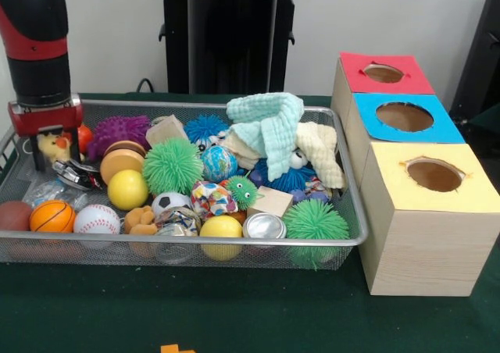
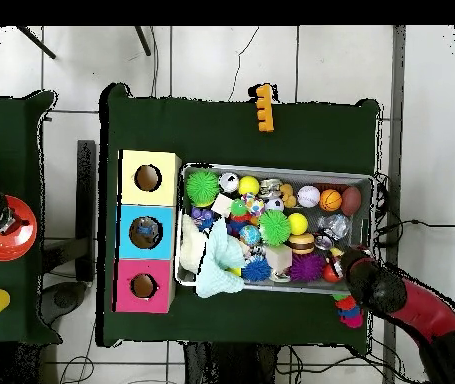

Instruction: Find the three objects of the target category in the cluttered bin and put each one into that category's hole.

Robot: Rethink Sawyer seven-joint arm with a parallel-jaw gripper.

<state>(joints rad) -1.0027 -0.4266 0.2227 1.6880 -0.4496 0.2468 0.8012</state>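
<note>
Currently, front view:
Gripper (image 1: 45, 146): low over the wire bin's (image 1: 195, 247) left end, above a small yellow duck toy (image 1: 53, 147); fingers spread wide open.
Holes: red box (image 1: 383, 73), blue box (image 1: 406, 117), yellow box (image 1: 434, 176), beside the bin's right side.

Overhead view:
Gripper (image 2: 354, 272): at the bin's (image 2: 281, 170) right edge.
Bin contents: balls, spiky toys, mint cloth (image 2: 217, 268).

Even, soft indoor light fills both views, with no strong direction. In the front view the wooden boxes (image 1: 426, 205) cast only a faint shadow onto the dark green tabletop (image 1: 234, 314). A small glint sits on the metal can lid (image 1: 264, 226). In the overhead view the pale floor (image 2: 431, 120) looks bright, almost washed out.
</note>
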